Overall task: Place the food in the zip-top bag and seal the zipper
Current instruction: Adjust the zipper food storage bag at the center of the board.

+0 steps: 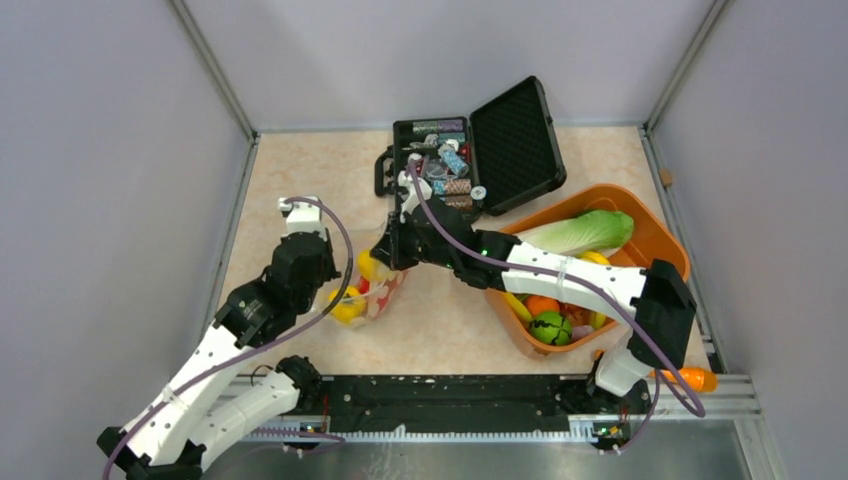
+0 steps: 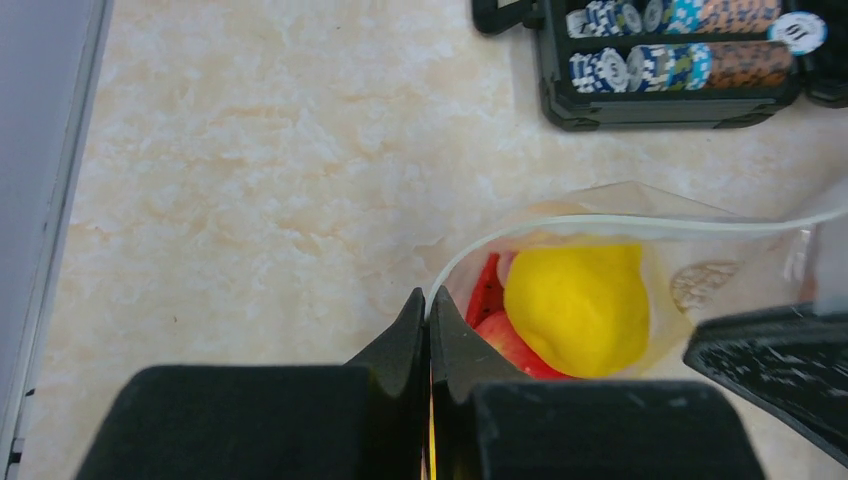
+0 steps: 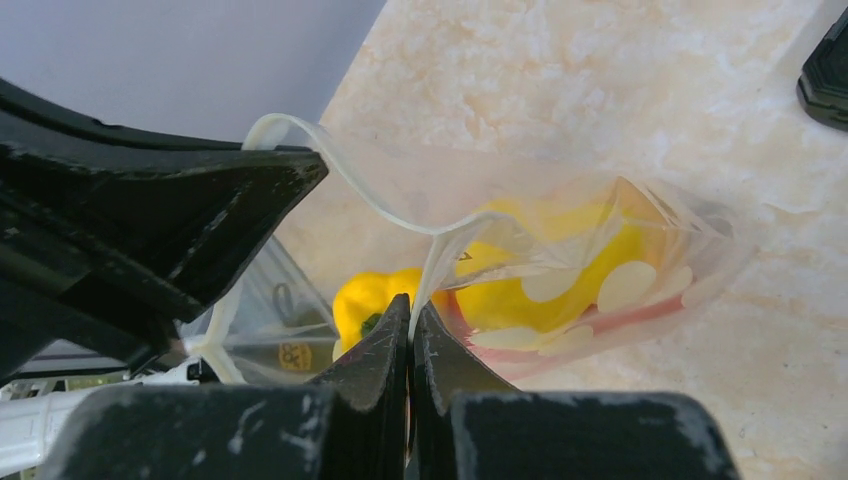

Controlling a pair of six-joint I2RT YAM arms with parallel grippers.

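I have my left claw (image 2: 428, 330) and my right claw (image 3: 410, 330) each clamped on the whitish ridged zipper strip (image 2: 640, 226) of the clear dotted plastic bag (image 2: 720, 275), held up over the beige marbled table (image 2: 250, 150) near the open black case (image 1: 515, 135), to stretch its mouth above the glossy yellow toy pepper (image 2: 578, 305) for sealing

Clear thin plastic zip-top bag (image 3: 600, 240), glossy yellow pepper (image 3: 360, 298), smooth tabletop (image 2: 260, 180)
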